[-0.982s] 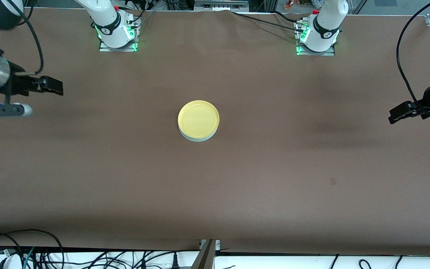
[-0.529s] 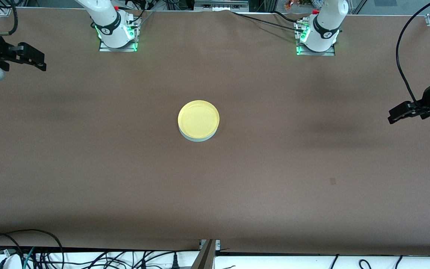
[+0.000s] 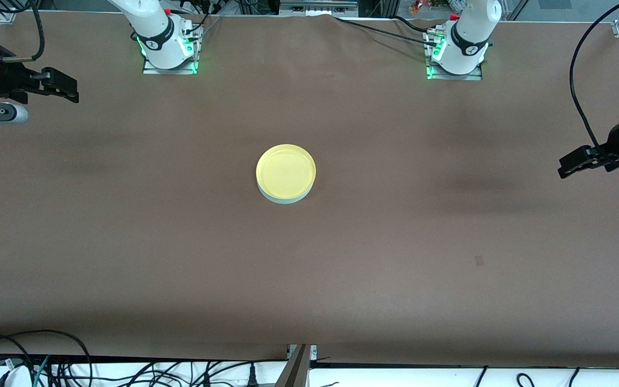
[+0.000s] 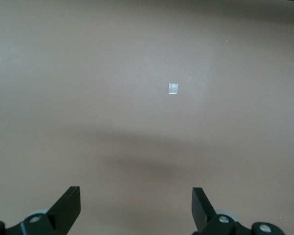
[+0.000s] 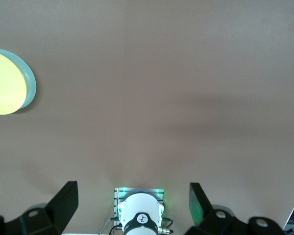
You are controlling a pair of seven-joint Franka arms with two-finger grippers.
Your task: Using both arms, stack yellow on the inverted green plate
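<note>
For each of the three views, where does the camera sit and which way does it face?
Front: high across the table, facing both bases; yellow plate stacked on green plate, right gripper, left gripper.
Left wrist: looks down at bare cloth; open left gripper.
Right wrist: looks down past open right gripper; shares the stack with the front view.

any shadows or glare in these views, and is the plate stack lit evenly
Front view: soft dark shadow bands cross the brown table; the yellow plate on the green plate is evenly lit, no glare. Left wrist view: a blurred shadow lies above the open left gripper. Right wrist view: a faint shadow band on the table above the open right gripper; the yellow plate looks bright.
</note>
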